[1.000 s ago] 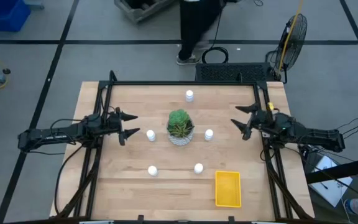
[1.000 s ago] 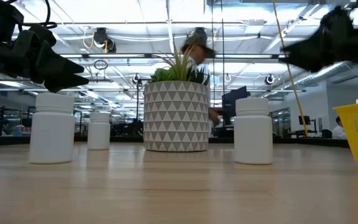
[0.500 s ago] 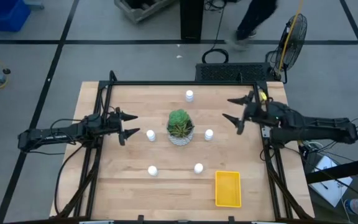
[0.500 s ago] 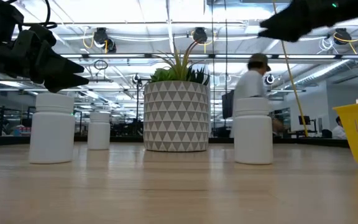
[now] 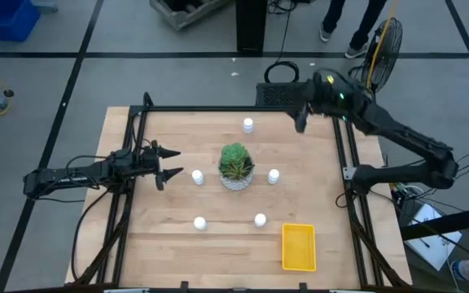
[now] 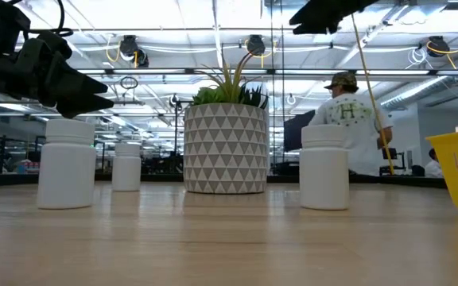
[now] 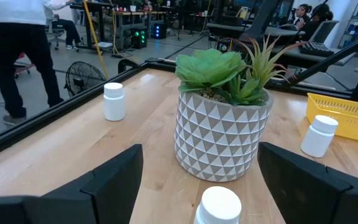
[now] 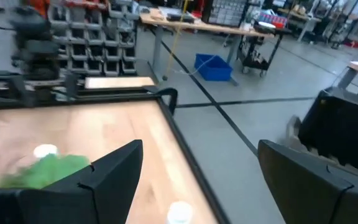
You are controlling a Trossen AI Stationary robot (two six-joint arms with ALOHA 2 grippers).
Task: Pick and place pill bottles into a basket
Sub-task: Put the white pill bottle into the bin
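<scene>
Several white pill bottles stand upright on the wooden table: one far [image 5: 248, 124], two beside the plant [image 5: 197, 176] [image 5: 273, 175], two nearer [image 5: 199, 222] [image 5: 260, 220]. The yellow basket [image 5: 298, 247] rests at the near right. My left gripper [image 5: 166, 163] hangs open at the table's left side, level, with the nearest bottle [image 7: 218, 208] just ahead of its fingers. My right gripper [image 5: 303, 114] is open and raised high over the far right part of the table, with nothing between its fingers; it shows at the top of the low view [image 6: 324, 12].
A potted plant [image 5: 236, 165] in a white patterned pot stands at the table's middle, between the bottles. Black frame rails [image 5: 344, 155] run along the table's left, right and far edges. A fan [image 5: 385, 45] and a person [image 6: 348, 127] are beyond the far edge.
My right gripper has risen from well above the bottles at the table's right edge and swung toward the far edge, staying open. In the low view it has climbed to the picture's top. The bottles, the basket and my left arm have kept still.
</scene>
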